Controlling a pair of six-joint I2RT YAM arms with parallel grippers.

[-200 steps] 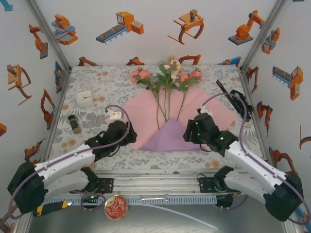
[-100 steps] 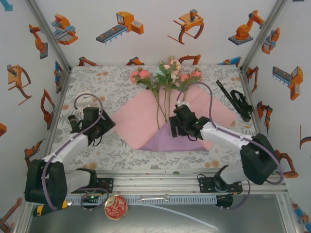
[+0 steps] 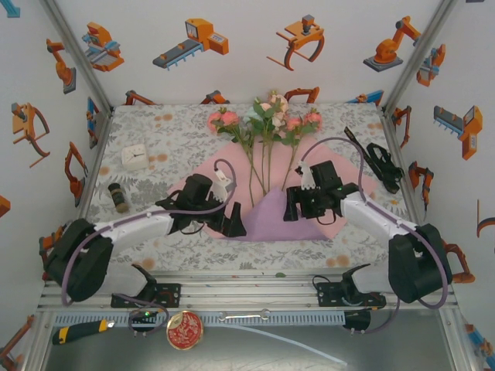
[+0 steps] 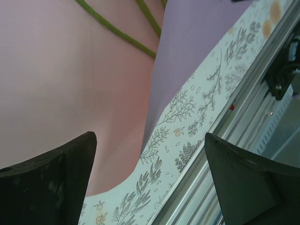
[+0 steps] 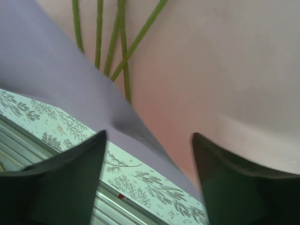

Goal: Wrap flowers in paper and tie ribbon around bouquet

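Since the earlier frame, both arms have swung inward over the paper [image 3: 267, 222] at frame centre. The flowers [image 3: 267, 116] lie on it, stems pointing down toward the lilac fold. Left gripper [image 3: 232, 222] is wide open and empty at the fold's left edge. Right gripper [image 3: 294, 210] is open and empty at its right.

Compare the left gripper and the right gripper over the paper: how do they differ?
The left gripper sits at the paper's left near edge; the right gripper sits at the lilac fold's right side. The left gripper's jaws look wider than the right gripper's. Both are open and empty.
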